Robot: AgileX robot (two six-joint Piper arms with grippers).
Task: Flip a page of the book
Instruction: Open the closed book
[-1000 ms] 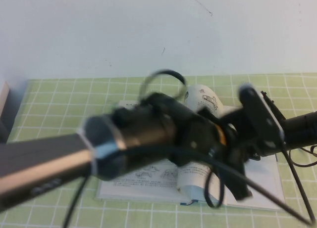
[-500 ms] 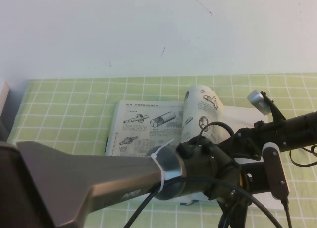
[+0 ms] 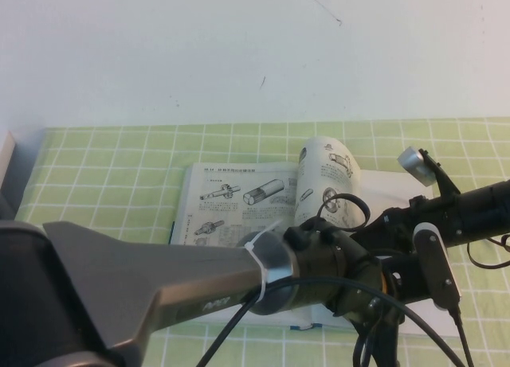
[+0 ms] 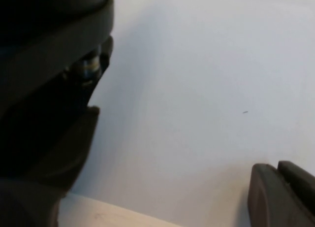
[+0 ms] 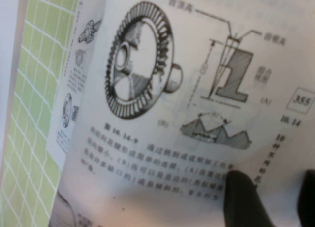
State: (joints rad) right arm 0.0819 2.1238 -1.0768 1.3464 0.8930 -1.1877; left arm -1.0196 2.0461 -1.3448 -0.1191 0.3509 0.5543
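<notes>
From the high camera, one book (image 3: 239,216) is lying open on the green checked mat (image 3: 103,168), and one page (image 3: 325,176) is standing up curled at its middle, printed face showing round gear-like drawings. The left arm is filling the foreground, its left gripper (image 3: 373,291) sitting low over the book's near right part, below the lifted page; whether its fingers are apart cannot be told here. The right gripper (image 3: 368,224) is reaching in from the right, just beside the raised page.

In the left wrist camera, the left gripper (image 4: 172,153) is facing a plain white surface, its two dark fingers (image 4: 275,195) shut together with nothing between them.

In the right wrist camera, the page (image 5: 197,113) is filling the frame, and two dark fingertips (image 5: 243,197) are lying against its lower edge; whether they are pinching it cannot be told.
</notes>
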